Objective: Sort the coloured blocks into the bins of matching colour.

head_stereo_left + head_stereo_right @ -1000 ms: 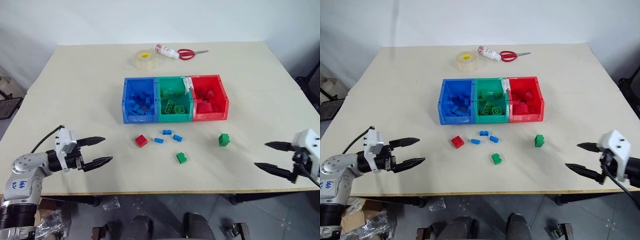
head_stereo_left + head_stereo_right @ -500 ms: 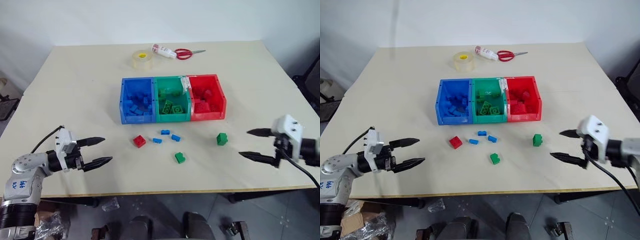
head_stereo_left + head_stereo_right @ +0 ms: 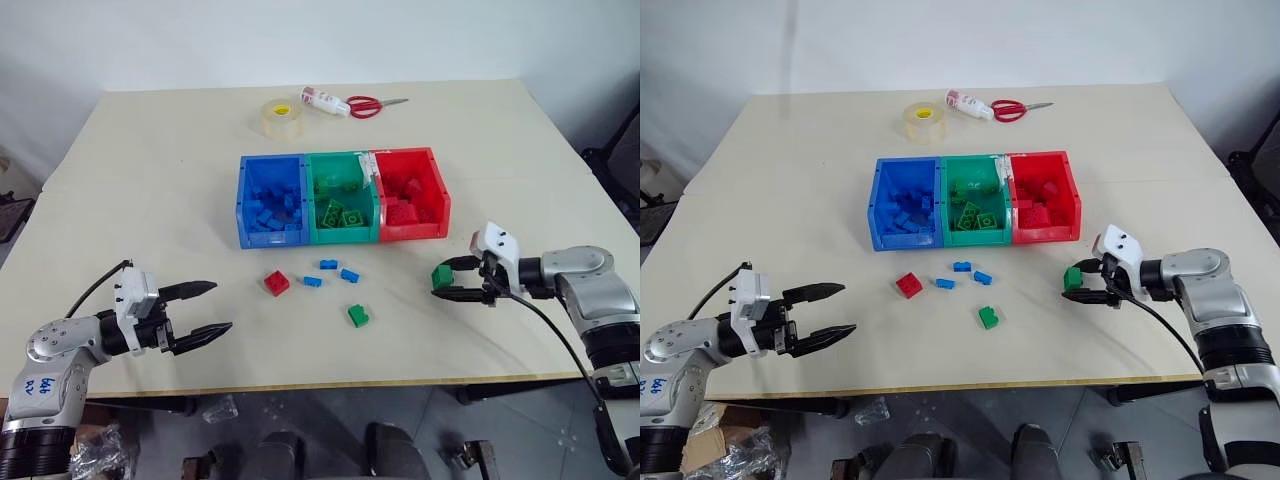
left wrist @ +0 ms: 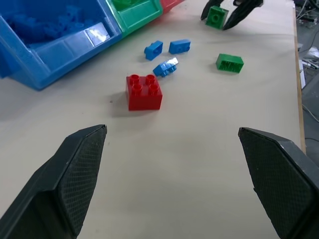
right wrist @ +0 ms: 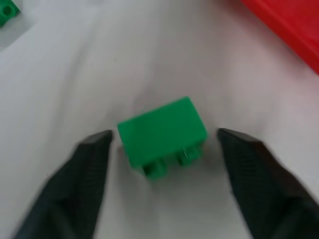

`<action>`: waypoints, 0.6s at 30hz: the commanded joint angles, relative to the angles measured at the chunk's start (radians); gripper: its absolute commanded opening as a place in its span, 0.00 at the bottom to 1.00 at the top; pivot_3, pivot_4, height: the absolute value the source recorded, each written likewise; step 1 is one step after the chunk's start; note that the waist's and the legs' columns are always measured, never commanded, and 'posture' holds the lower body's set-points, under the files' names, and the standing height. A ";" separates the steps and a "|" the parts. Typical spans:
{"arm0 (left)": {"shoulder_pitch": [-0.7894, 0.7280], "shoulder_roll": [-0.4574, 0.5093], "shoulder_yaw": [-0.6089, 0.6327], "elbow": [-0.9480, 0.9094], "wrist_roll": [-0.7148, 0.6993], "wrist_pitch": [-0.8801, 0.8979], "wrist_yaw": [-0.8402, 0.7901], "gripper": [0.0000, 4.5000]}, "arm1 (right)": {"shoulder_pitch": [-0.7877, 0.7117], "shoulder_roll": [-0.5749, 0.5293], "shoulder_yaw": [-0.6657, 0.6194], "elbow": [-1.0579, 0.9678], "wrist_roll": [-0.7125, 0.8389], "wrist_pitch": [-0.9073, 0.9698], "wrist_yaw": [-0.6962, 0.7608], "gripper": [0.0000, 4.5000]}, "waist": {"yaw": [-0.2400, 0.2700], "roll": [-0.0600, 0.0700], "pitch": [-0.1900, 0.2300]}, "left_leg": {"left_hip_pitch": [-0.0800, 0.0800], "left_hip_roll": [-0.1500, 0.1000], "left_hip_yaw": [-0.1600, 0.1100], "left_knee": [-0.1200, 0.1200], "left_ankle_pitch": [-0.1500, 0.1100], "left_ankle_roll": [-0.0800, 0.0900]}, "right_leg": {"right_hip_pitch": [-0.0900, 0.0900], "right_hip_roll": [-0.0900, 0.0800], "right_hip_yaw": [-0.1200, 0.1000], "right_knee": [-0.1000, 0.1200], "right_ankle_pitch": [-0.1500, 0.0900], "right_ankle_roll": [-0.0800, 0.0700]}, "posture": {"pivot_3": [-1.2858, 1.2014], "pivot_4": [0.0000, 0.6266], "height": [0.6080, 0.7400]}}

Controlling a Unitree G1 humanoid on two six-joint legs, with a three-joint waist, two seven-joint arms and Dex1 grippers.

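Cream-coloured counter (image 3: 150, 170) carries the three joined bins, blue bin (image 3: 270, 200), green bin (image 3: 343, 197) and red bin (image 3: 411, 193), each already holding bricks. Loose bricks lie in front of them: a red brick (image 3: 277, 283), three small blue bricks (image 3: 329, 265), a green brick (image 3: 359, 316), and a second green brick (image 3: 442, 276) off to the right. The right pincer (image 3: 450, 279) brackets that second green brick, fingers half open on either side and apparently not yet touching. It lies tipped, a smooth side facing the wrist camera, its long axis running across the gap. The step in hand looks like grasping; next calls for closing, lifting and carrying to the green bin. The left pincer (image 3: 208, 310) hovers wide open, empty.
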 commanded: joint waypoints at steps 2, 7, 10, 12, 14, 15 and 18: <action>0.004 -0.007 0.016 -0.026 -0.022 -0.005 0.010 1.00 | 0.004 0.009 -0.048 -0.042 0.024 -0.008 -0.018 0.39 | 0.000 0.000 0.000 | 0.000 0.000 0.000 0.000 0.000 0.000 | 0.000 0.000 0.000 0.000 0.000 0.000 | 0.52 0.24 1.00; -0.016 -0.015 0.006 -0.013 -0.016 -0.008 0.014 1.00 | 0.027 0.009 -0.091 -0.171 0.058 0.030 -0.055 0.35 | 0.000 0.000 0.000 | 0.000 0.000 0.000 0.000 0.000 0.000 | 0.000 0.000 0.000 0.001 0.000 0.000 | 0.52 0.24 1.00; -0.031 -0.018 0.002 -0.002 -0.013 -0.009 0.014 1.00 | -0.042 0.047 -0.117 -0.252 0.090 0.081 -0.118 0.35 | -0.001 0.001 0.001 | 0.000 0.000 0.000 0.000 0.000 0.000 | -0.001 0.000 0.000 0.001 0.000 0.000 | 0.52 0.24 1.00; -0.040 -0.019 -0.002 0.007 -0.011 -0.013 0.012 1.00 | -0.100 0.084 -0.116 -0.261 0.093 0.095 -0.154 0.35 | -0.007 0.001 0.001 | 0.000 0.000 0.001 0.000 0.000 0.000 | -0.002 0.000 0.001 0.001 0.000 0.000 | 0.52 0.24 1.00; -0.057 -0.022 -0.006 0.022 -0.006 -0.022 0.010 1.00 | -0.173 0.135 -0.094 -0.225 0.073 0.087 -0.190 0.35 | -0.008 0.001 0.001 | 0.000 0.001 0.001 -0.001 0.000 -0.001 | -0.003 0.001 0.000 0.002 0.000 0.000 | 0.52 0.24 1.00; -0.067 -0.025 -0.008 0.031 -0.003 -0.029 0.011 1.00 | -0.210 0.164 -0.080 -0.198 0.059 0.077 -0.210 0.35 | -0.009 0.001 0.001 | 0.000 0.001 0.001 -0.001 0.000 -0.001 | -0.003 0.001 0.000 0.003 0.000 0.000 | 0.52 0.24 1.00; -0.104 -0.040 -0.016 0.059 0.008 -0.056 0.019 1.00 | -0.322 0.272 -0.037 -0.068 0.008 0.022 -0.272 0.35 | -0.017 0.001 0.001 | 0.000 0.000 0.001 -0.001 0.000 -0.001 | -0.004 0.000 0.000 0.006 0.000 0.000 | 0.52 0.24 1.00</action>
